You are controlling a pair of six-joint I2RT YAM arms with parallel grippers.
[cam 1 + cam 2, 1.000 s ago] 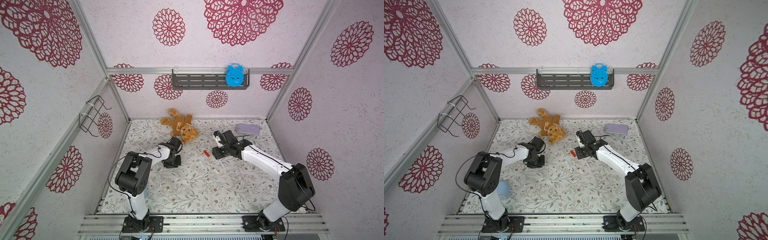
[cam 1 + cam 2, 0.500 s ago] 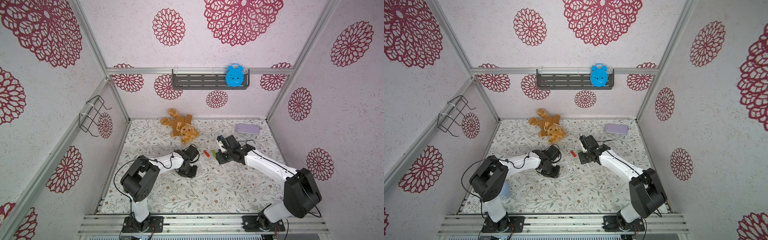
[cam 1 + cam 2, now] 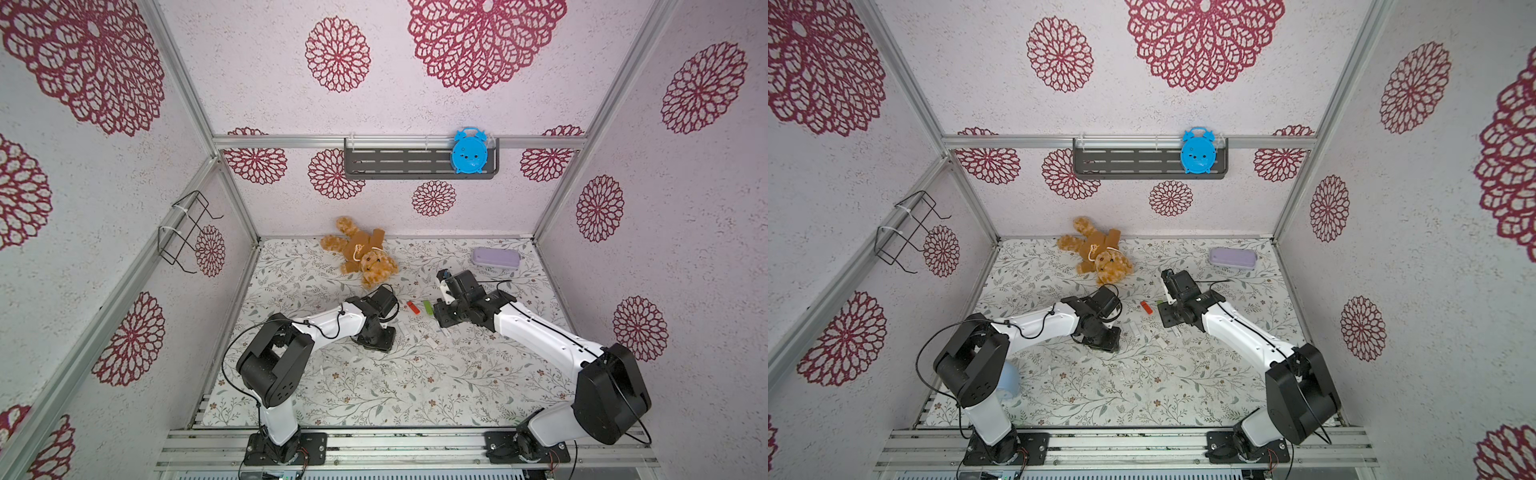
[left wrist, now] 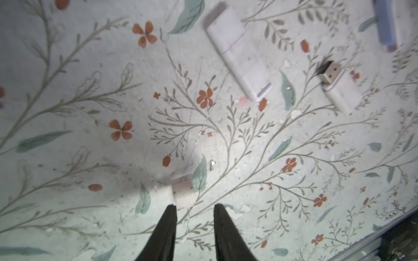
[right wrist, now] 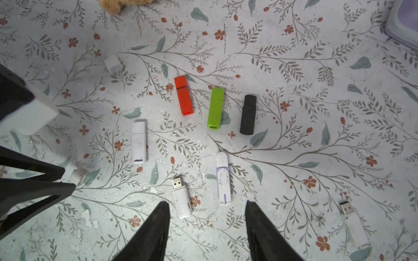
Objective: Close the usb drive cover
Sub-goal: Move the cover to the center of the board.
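Left gripper (image 4: 194,205) is being brought in to centre since a second ago; fingers (image 4: 167,226) are being held slightly apart, nothing gripped, white cap (image 4: 183,194) lying just off the tips. Uncapped white drive (image 5: 182,200) is lying apart from cap, just ahead of right gripper (image 5: 205,201), which is being held half open, empty. Clock (image 3: 469,151) is being carried on wall shelf (image 3: 395,162); lilac case (image 3: 495,258) shut, contents hidden.
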